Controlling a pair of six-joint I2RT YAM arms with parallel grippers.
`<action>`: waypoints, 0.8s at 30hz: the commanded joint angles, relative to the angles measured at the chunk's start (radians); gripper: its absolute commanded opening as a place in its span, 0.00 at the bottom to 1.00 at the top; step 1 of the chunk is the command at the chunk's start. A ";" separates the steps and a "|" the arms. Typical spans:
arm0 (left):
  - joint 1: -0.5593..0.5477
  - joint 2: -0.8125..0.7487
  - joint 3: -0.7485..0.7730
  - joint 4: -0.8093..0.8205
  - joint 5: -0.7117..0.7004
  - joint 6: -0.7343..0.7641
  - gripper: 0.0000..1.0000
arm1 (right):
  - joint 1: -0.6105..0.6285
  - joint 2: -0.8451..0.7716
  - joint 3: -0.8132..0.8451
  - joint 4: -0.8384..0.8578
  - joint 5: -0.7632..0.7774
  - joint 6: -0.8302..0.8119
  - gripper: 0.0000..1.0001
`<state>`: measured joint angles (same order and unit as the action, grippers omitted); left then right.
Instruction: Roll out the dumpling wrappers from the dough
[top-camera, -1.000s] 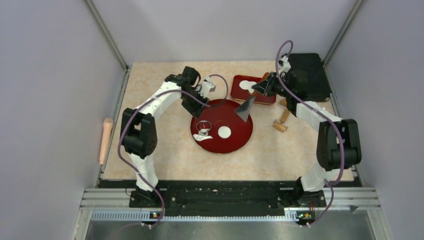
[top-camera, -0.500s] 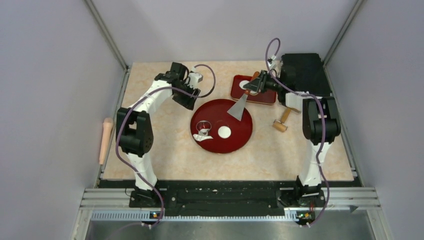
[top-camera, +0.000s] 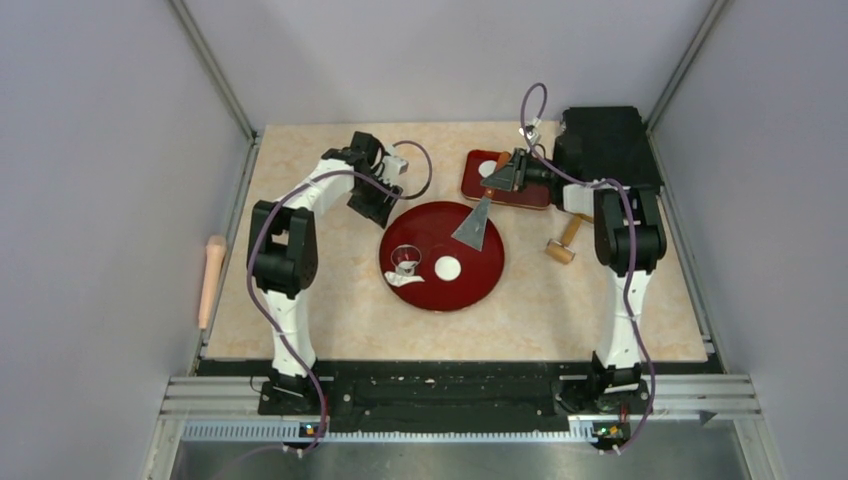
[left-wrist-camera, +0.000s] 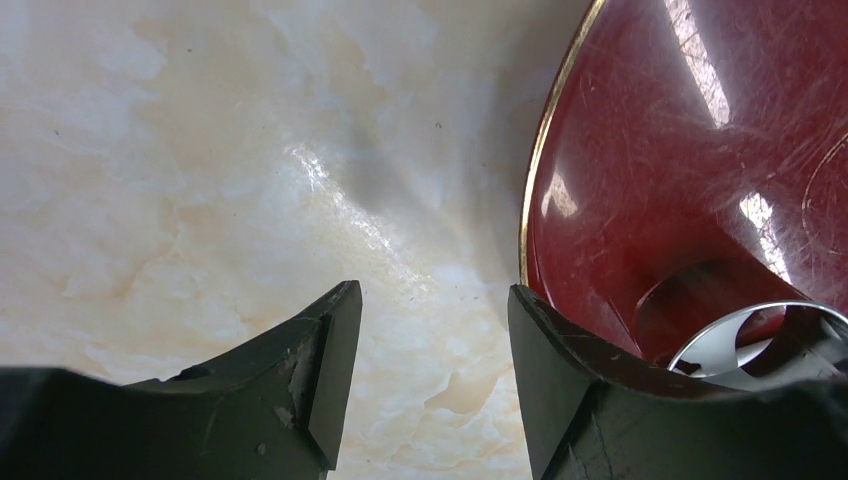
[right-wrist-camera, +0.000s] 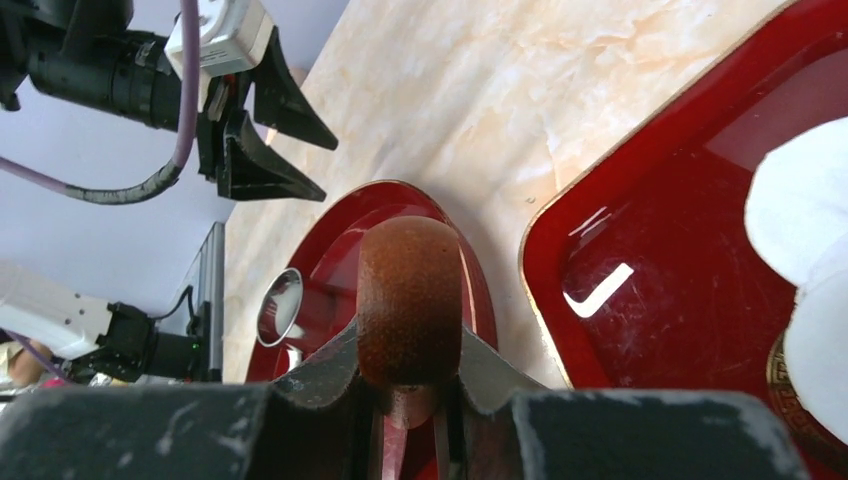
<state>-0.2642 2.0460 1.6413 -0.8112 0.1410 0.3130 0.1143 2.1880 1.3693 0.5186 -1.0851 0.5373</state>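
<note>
Looking at beige marble table (top-camera: 560, 320), grey walls (top-camera: 100, 200) on three sides. Round red plate (top-camera: 470, 288) mid-table carries metal ring (top-camera: 404, 256), ragged dough (top-camera: 408, 277) and one dumpling wrapper (top-camera: 447, 267). Left gripper (left-wrist-camera: 430, 300) has jaws apart, empty, over bare tabletop just beside plate rim. Right gripper (right-wrist-camera: 410, 375) is clamped on scraper (top-camera: 476, 226), blade over plate's far side. Bare tabletop runs left and front of plate.
</note>
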 joint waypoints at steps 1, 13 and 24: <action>-0.001 0.015 0.050 -0.008 0.023 0.007 0.61 | 0.018 0.021 -0.004 0.118 -0.061 -0.039 0.00; -0.003 0.064 0.068 -0.031 0.048 0.009 0.61 | 0.038 0.072 -0.046 0.285 -0.102 0.120 0.00; -0.001 0.089 0.071 -0.034 0.108 -0.024 0.60 | 0.059 0.073 -0.044 0.240 -0.096 0.078 0.00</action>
<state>-0.2619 2.1452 1.6890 -0.8349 0.1829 0.3153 0.1471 2.2364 1.3197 0.7330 -1.1728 0.6987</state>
